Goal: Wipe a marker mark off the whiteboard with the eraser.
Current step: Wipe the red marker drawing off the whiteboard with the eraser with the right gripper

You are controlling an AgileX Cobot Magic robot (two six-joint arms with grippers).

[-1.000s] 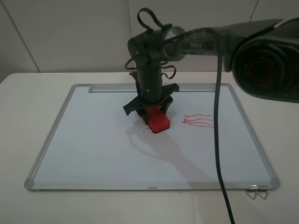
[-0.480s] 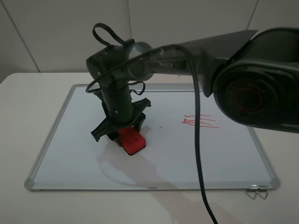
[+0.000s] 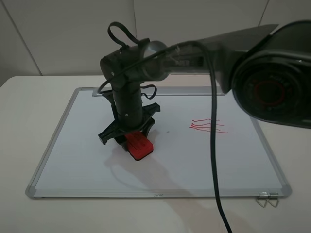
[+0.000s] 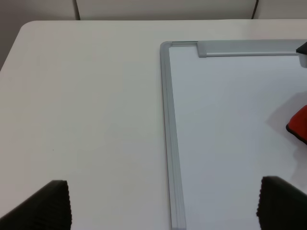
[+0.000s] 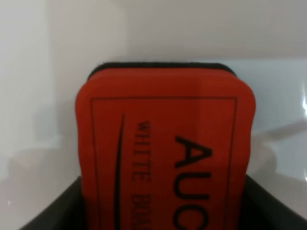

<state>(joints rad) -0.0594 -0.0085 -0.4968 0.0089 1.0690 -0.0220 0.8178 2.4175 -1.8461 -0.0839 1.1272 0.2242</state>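
Note:
The red eraser lies flat on the whiteboard, left of its middle. My right gripper reaches across from the right and is shut on it. In the right wrist view the eraser fills the frame between the dark fingers, with "AUC" lettering on top. No stick-figure marker mark shows; a tiny speck lies on the board. My left gripper is open and held up clear of the board; a corner of the eraser shows in its view.
Wavy red lines sit on the board's right half. The silver tray strip runs along the far edge. A metal binder clip lies on the table at the board's near right corner. The right arm's cable hangs over the board.
The right gripper swept the eraser from the board's middle to the left and nearer, then edged slightly right. The red trace beside the eraser a second ago no longer shows.

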